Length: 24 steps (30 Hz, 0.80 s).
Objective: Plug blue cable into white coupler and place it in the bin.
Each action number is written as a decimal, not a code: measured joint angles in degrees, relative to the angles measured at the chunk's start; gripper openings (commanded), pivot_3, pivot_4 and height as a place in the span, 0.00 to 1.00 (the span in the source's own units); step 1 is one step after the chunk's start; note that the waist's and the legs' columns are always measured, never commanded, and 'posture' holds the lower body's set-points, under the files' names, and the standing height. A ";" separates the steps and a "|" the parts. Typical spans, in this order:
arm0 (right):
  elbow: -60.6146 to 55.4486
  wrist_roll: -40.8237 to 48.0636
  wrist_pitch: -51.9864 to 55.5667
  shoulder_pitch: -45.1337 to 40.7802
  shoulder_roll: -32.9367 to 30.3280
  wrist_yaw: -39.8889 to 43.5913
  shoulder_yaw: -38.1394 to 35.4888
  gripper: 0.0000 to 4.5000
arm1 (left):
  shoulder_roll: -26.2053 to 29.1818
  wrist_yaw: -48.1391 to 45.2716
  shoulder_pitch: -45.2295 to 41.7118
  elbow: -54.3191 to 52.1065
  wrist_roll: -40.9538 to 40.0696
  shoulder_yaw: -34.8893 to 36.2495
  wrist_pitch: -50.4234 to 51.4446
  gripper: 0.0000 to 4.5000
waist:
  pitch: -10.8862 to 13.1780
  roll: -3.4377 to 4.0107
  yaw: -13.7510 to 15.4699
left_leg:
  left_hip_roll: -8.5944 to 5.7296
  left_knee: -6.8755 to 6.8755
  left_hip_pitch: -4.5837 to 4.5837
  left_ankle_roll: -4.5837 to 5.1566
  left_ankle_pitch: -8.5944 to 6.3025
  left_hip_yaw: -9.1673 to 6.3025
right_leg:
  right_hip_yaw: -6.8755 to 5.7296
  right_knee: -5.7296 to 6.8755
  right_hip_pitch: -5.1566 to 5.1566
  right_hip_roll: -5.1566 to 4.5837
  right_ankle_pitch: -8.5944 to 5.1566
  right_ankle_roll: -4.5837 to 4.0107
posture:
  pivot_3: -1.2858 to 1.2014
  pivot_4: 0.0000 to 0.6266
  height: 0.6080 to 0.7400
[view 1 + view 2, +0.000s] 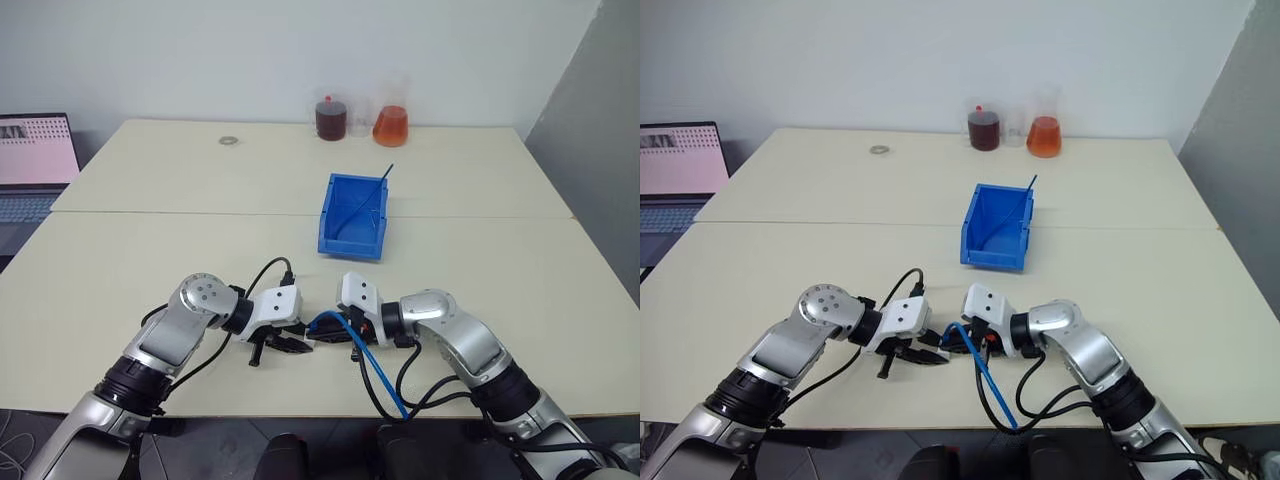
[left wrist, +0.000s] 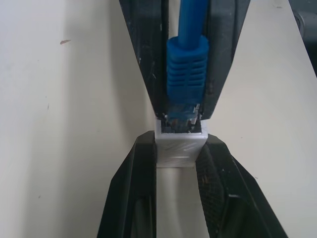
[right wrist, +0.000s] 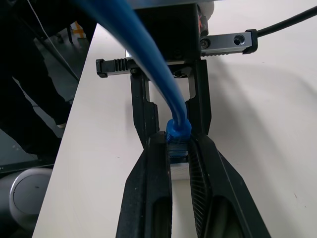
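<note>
Left wrist view: left gripper (image 2: pixel 179 163) clamped the white coupler (image 2: pixel 180 145); right gripper (image 3: pixel 179 148) pinched the blue cable (image 2: pixel 186 74) plug at its socket (insertion step); next, push straight home.

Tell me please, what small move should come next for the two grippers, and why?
Probably push the right gripper a little further toward the left gripper. The blue cable has its plug just at the mouth of the white coupler, lined up, but its clear tip is still visible, so it seems not fully seated.
</note>
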 measured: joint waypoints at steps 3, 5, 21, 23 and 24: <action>0.14 -1.45 -1.34 0.23 0.20 0.00 0.88 0.04 | 0.21 0.14 0.67 -0.84 -0.04 0.22 1.17 0.17 | -0.19 -0.02 -0.04 | 0.03 -0.04 0.15 0.01 -0.01 0.03 | 0.04 0.00 0.06 0.07 -0.02 -0.03 | 0.52 0.24 1.00; 0.09 -1.73 -1.26 0.40 0.55 0.00 0.89 0.04 | 0.39 0.18 0.90 -1.54 -0.04 0.28 1.99 0.17 | -0.26 -0.02 -0.04 | 0.05 -0.04 0.16 0.01 -0.01 0.03 | 0.06 0.00 0.06 0.10 -0.02 -0.04 | 0.52 0.24 1.00; 0.66 -2.34 -1.72 0.44 1.80 -0.02 0.76 0.04 | -1.15 2.35 3.28 -2.37 -0.51 1.95 3.58 0.43 | -0.39 0.06 -0.05 | 0.11 -0.05 0.22 0.03 -0.03 0.05 | 0.09 0.02 0.08 0.16 -0.05 -0.08 | 0.52 0.24 1.00; 1.08 -2.33 -2.12 0.49 2.23 -0.03 0.87 0.04 | -1.72 3.70 4.41 -2.83 -1.38 2.37 3.52 0.53 | -0.37 0.01 -0.05 | 0.13 -0.04 0.18 0.03 -0.03 0.04 | 0.11 0.02 0.06 0.16 -0.05 -0.08 | 0.52 0.24 1.00; 1.07 -2.27 -2.20 0.65 2.14 -0.03 0.80 0.04 | -1.62 3.85 5.38 -3.25 -1.94 2.99 3.44 0.59 | -0.36 0.02 -0.06 | 0.14 -0.04 0.18 0.03 -0.03 0.02 | 0.12 0.02 0.04 0.16 -0.05 -0.08 | 0.52 0.24 1.00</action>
